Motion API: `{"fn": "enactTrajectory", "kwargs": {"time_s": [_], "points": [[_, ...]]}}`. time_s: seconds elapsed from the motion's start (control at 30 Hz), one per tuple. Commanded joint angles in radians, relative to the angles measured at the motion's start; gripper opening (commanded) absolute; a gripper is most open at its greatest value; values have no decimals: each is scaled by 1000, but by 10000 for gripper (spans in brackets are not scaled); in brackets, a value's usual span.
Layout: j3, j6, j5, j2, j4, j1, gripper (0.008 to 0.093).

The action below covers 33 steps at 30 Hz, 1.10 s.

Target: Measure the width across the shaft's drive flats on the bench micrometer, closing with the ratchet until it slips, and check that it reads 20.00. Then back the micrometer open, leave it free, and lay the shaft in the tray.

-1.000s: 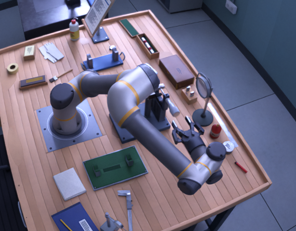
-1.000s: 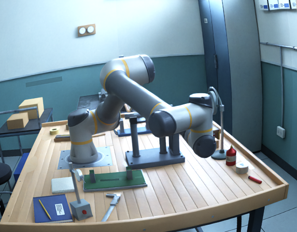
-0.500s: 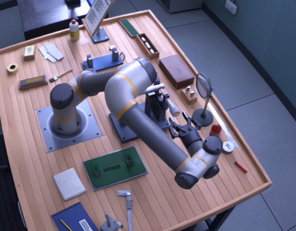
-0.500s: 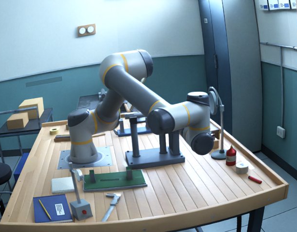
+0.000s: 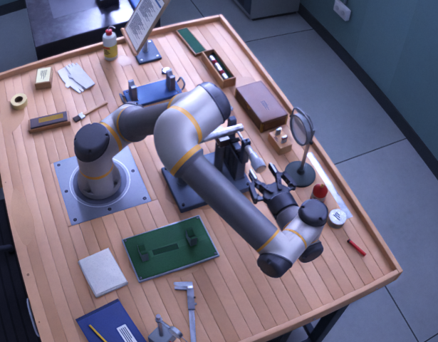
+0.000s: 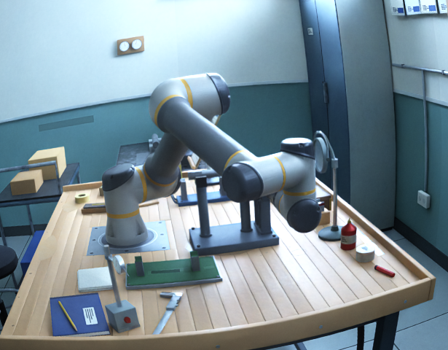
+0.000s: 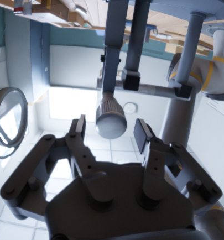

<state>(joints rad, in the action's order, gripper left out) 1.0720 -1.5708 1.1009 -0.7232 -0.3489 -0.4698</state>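
Observation:
In the middle of the bench stands the bench micrometer (image 5: 230,154) on its dark base plate, with the steel shaft (image 5: 223,132) lying across its top. Its knurled ratchet knob (image 5: 256,162) (image 7: 110,121) points toward the bench's right side. My gripper (image 5: 265,175) (image 7: 110,128) is open and holds nothing; it faces the ratchet knob end-on, and the knob sits just beyond and between the fingertips. The green tray (image 5: 170,247) (image 6: 173,272) with two small posts lies at the front of the bench, with nothing in it.
A wooden box (image 5: 261,105) lies behind the micrometer. A magnifier on a stand (image 5: 300,147), a red bottle (image 5: 319,191) and a tape roll (image 5: 337,217) stand close to the right of my wrist. A caliper (image 5: 190,302) lies near the front edge.

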Motion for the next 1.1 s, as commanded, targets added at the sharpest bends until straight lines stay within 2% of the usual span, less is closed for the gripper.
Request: {"fn": "enactTrajectory", "kwargs": {"time_s": [0.0,1.07], "points": [[0,0,0,-1,0,0,640],[53,0,-10,-30,-24,-10,640]]}}
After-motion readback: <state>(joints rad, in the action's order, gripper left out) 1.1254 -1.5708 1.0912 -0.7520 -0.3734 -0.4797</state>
